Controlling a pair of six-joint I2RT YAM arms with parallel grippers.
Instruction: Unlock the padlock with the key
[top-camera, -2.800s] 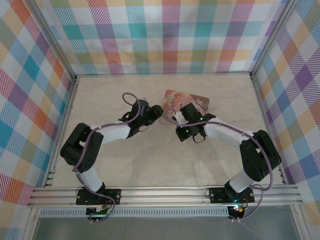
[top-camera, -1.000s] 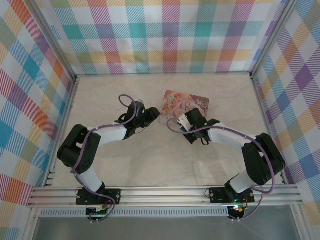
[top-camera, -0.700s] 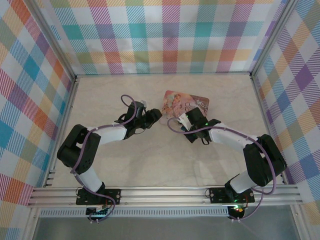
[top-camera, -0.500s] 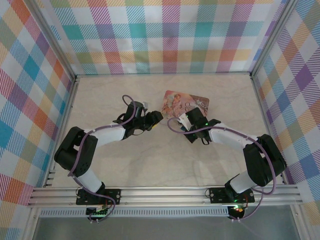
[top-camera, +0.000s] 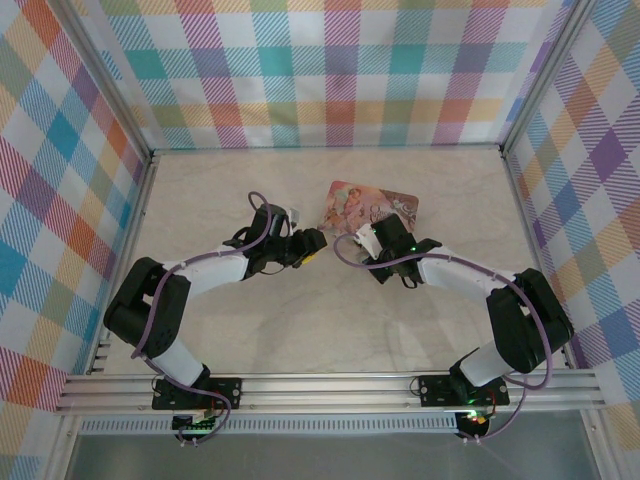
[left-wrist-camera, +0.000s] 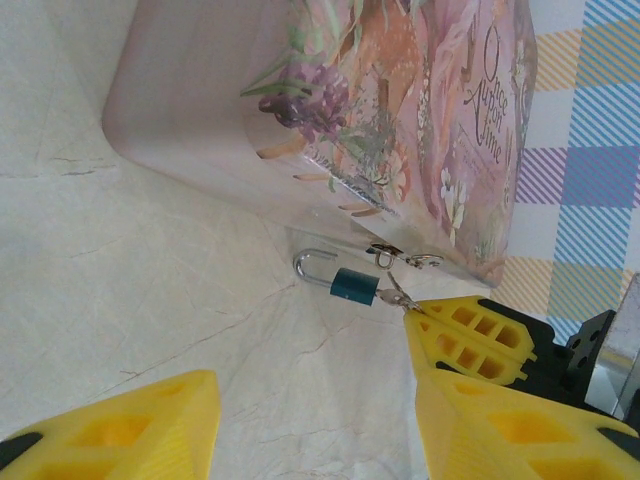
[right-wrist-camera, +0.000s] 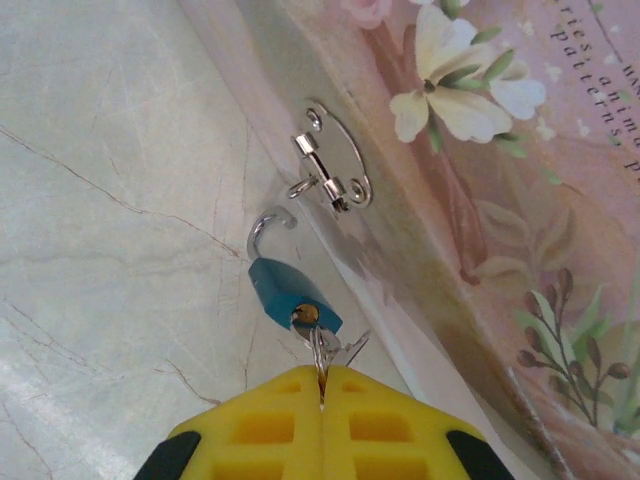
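Note:
The padlock (right-wrist-camera: 290, 295), a tiny teal body with a silver shackle, hangs from its key at the front of the pink tin (right-wrist-camera: 480, 150). Its shackle curves like a hook just below the tin's hasp (right-wrist-camera: 330, 175), not through it. The key (right-wrist-camera: 320, 345) sits in the keyhole, and my right gripper (right-wrist-camera: 322, 388) is shut on its bow. In the left wrist view the padlock (left-wrist-camera: 355, 285) and the key (left-wrist-camera: 400, 297) lie ahead of my open left gripper (left-wrist-camera: 320, 430), which holds nothing. From above, the left gripper (top-camera: 310, 245) faces the right gripper (top-camera: 362, 240).
The pink illustrated tin (top-camera: 370, 207) rests flat at the middle back of the marbled table (top-camera: 320, 330). Checked walls (top-camera: 320, 70) close off the back and both sides. The right gripper's yellow fingers (left-wrist-camera: 470, 335) sit close beside my left gripper's right finger (left-wrist-camera: 520, 430).
The left gripper has slid a little toward the near side, away from the tin's corner. The right gripper came down off the tin earlier and has since shifted and turned a little.

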